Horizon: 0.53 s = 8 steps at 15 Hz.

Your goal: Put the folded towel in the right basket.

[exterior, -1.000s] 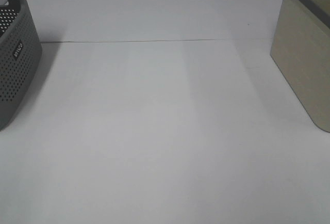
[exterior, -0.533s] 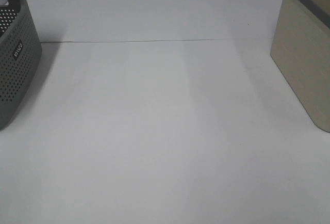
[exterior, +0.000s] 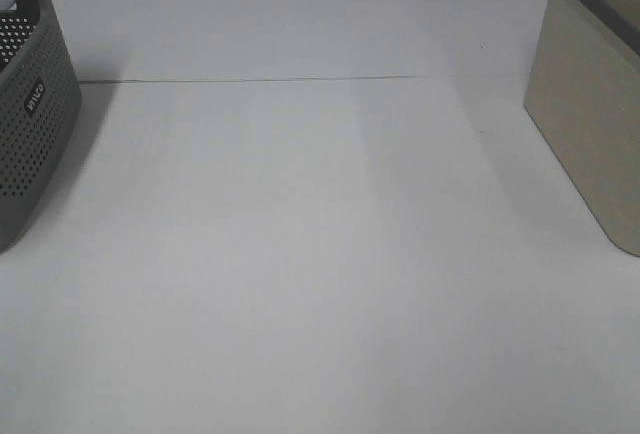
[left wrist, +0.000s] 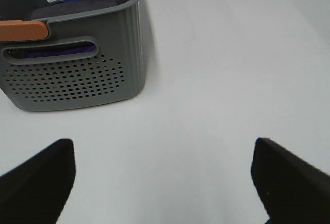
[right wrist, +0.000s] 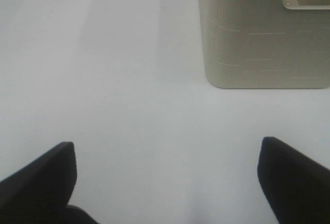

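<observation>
In the left wrist view a dark grey and purple folded towel (left wrist: 77, 2) lies inside the grey perforated left basket (left wrist: 72, 79), which has an orange item at its rim. My left gripper (left wrist: 165, 182) is open and empty above the bare table, a short way in front of that basket. The beige right basket (right wrist: 263, 38) stands ahead of my right gripper (right wrist: 166, 182), which is open and empty. Neither gripper shows in the exterior high view, where the grey basket (exterior: 30, 124) is at the left edge and the beige basket (exterior: 590, 104) at the right edge.
A white table (exterior: 320, 254) spans the space between the two baskets. A thin seam line (exterior: 300, 80) runs across it near the back.
</observation>
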Each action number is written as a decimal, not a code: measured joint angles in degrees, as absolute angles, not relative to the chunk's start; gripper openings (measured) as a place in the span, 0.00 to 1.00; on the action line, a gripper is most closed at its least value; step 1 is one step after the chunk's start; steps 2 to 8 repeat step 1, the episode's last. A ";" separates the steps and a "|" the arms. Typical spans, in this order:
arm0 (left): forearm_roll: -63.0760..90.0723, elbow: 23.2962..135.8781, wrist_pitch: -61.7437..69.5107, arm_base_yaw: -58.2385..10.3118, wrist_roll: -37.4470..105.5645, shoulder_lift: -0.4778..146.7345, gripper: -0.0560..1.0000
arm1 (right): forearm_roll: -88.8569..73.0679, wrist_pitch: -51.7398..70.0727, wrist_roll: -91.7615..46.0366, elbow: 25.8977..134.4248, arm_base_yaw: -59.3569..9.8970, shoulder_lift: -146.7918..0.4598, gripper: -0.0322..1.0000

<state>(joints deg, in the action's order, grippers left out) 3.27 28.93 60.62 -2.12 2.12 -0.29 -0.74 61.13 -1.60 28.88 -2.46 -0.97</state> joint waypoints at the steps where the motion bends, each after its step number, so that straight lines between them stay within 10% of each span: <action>1: 3.27 28.93 60.62 -2.12 2.12 -0.29 0.88 | -0.92 61.13 -1.60 28.88 -2.46 -0.97 0.89; 8: 3.27 28.93 60.62 -2.12 2.12 -0.29 0.88 | -0.92 61.13 -1.60 28.88 -2.46 -0.97 0.89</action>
